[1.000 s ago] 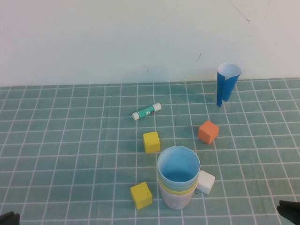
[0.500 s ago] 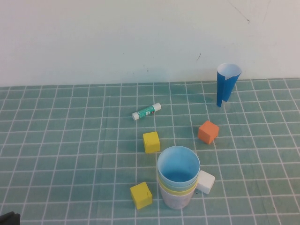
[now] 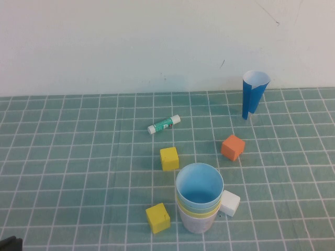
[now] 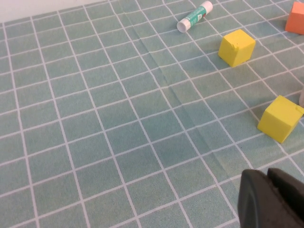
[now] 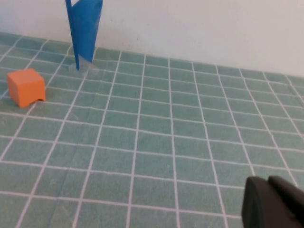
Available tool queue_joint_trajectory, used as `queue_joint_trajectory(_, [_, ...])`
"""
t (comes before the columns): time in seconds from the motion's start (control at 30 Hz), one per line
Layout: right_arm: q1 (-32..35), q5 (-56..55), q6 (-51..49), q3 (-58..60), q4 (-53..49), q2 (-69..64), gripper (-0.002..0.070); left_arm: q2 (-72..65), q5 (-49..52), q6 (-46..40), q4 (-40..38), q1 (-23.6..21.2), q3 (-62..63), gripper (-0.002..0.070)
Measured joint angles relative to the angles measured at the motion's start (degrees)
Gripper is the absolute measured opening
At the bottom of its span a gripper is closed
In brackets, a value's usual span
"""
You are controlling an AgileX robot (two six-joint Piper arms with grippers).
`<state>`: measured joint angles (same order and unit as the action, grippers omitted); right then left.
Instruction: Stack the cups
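The four cups stand nested in one upright stack (image 3: 199,201) at the near middle of the table. The light blue cup (image 3: 199,184) is innermost on top, then a pale green rim (image 3: 180,201), a yellow rim (image 3: 181,209) and the pink cup (image 3: 196,224) at the bottom. My left gripper (image 4: 267,175) is shut and empty, high over the mat at the near left; only its tip (image 3: 8,243) shows in the high view's corner. My right gripper (image 5: 268,181) is shut and empty over the mat at the near right, outside the high view.
Two yellow cubes (image 3: 169,158) (image 3: 157,217), a white cube (image 3: 229,203) touching the stack and an orange cube (image 3: 233,147) lie around it. A glue stick (image 3: 163,124) lies farther back. A dark-blue paper cone (image 3: 254,94) stands by the wall.
My right gripper has drawn back out of the high view's bottom right corner. The cup stack and the left gripper have not moved.
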<state>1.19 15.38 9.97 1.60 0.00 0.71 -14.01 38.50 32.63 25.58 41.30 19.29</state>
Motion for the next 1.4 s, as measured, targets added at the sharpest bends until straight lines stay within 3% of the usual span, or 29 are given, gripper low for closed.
queue_joint_trajectory(0.5, [-0.81, 3.81, -8.5, -0.1, -1.53, 0.12, -0.0001, 0.0, 0.0, 0.0, 0.0, 0.0, 0.0, -0.0002])
queue_joint_trajectory(1.4, [-0.81, 4.04, -9.1, -0.1, -1.86, 0.12, -0.0002, 0.0, 0.0, 0.0, 0.0, 0.0, 0.0, -0.0001])
